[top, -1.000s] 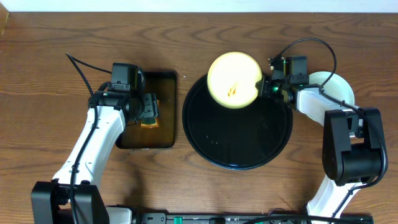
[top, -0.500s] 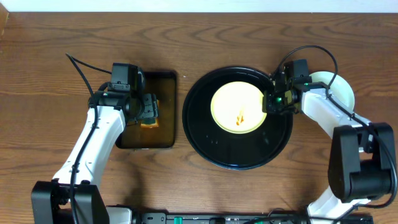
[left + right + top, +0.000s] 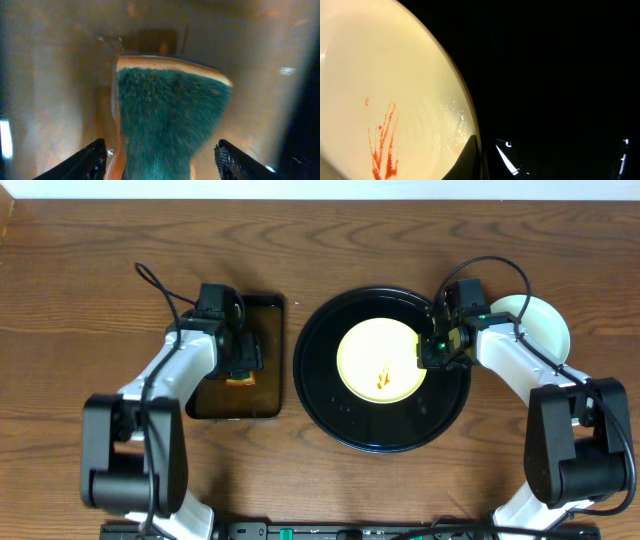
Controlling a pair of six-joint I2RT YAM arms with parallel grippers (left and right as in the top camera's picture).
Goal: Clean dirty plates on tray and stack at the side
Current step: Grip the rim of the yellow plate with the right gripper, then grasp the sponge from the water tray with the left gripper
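Brown wood-grain table (image 3: 80,270) is seen from overhead, with the round tray (image 3: 330,405) set near its middle. The yellow plate (image 3: 365,345) is laid flat inside that tray, slightly toward the far side, and a red sauce smear (image 3: 383,377) is carried on its face.

The right arm is raised from the near right corner and bent inward at the elbow. Its white forearm is stretched leftward over a pale plate (image 3: 548,320), which is placed on the table just beside the tray's right edge. The right gripper (image 3: 432,348) is brought to the yellow plate's right rim. In the right wrist view the yellow plate (image 3: 395,75) and its smear (image 3: 382,145) fill the left side. The right gripper (image 3: 487,156) is closed there on the plate's rim, with one dark finger (image 3: 470,157) lying over the inner face.

The left arm is angled from the near left corner up and to the right, its wrist turned over the rectangular tray (image 3: 268,310), which holds brownish liquid. The left gripper (image 3: 243,360) is pointed down at a sponge (image 3: 240,379). In the left wrist view the sponge (image 3: 170,115), green-faced with an orange body, is straddled by the left gripper (image 3: 162,162). The jaws are spread wide, and a gap is seen between each fingertip (image 3: 90,159) and the sponge.
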